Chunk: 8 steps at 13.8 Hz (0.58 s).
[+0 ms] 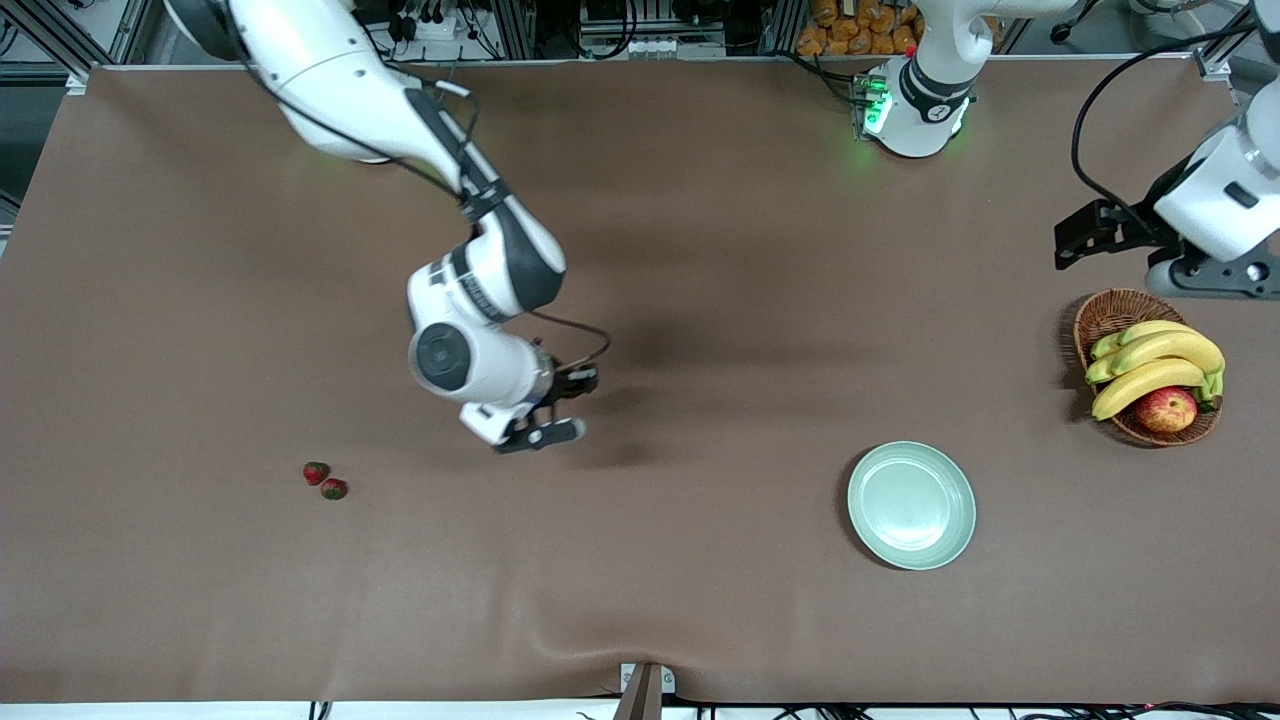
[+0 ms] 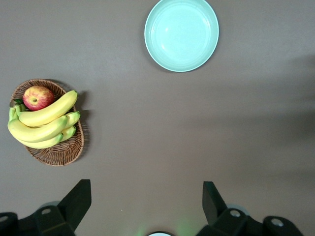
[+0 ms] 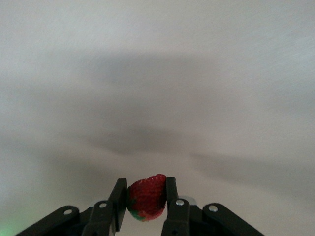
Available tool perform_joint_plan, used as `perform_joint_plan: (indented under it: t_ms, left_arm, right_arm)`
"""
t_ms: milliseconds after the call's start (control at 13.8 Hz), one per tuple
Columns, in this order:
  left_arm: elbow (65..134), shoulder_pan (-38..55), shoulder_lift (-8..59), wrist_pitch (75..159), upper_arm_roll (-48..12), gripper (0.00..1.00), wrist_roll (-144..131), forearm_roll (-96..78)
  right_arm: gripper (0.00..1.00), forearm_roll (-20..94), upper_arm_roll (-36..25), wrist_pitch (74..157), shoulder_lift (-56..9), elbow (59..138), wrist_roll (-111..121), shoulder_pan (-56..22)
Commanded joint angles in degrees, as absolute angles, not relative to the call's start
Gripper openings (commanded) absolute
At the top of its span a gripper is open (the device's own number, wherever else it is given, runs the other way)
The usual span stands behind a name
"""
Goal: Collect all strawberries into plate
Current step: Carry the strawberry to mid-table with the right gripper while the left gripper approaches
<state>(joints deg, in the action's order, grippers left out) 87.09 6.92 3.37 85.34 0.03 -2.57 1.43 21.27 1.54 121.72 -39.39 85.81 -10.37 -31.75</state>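
Note:
My right gripper (image 1: 563, 407) hangs above the bare middle of the table, shut on one red strawberry (image 3: 146, 197) held between its fingers (image 3: 117, 204). Two more strawberries (image 1: 316, 472) (image 1: 334, 489) lie side by side on the table toward the right arm's end, nearer the front camera than that gripper. The pale green plate (image 1: 911, 505) sits with nothing in it toward the left arm's end; it also shows in the left wrist view (image 2: 181, 34). My left gripper (image 1: 1085, 235) waits high near the basket, open and empty (image 2: 145, 201).
A wicker basket (image 1: 1100, 315) with bananas (image 1: 1150, 365) and an apple (image 1: 1166, 408) stands near the left arm's end, farther from the front camera than the plate. It also shows in the left wrist view (image 2: 61, 152). Brown tabletop lies between the right gripper and the plate.

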Motion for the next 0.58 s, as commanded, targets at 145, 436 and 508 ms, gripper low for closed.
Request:
perform_joint_plan:
  t_ms: [145,436,508]
  left_arm:
    - [83.42,7.82,9.83,88.32,-0.44,1.0,-7.46,-3.67]
    - [82.0,11.06,16.07,95.87,-1.05,1.0,-14.31,-8.7]
    - [82.0,12.99,17.3,97.8,-1.05,1.0,-16.33,-8.7]
  right_arm:
    - [0.24,22.24,1.05,121.46,-40.51,85.78,-10.54,-37.69]
    - [0.29,22.24,1.05,126.28,-43.59,85.78,-10.72,-39.72]
    - [0.31,22.15,1.05,126.91,-44.03,85.87,-10.64,-39.81]
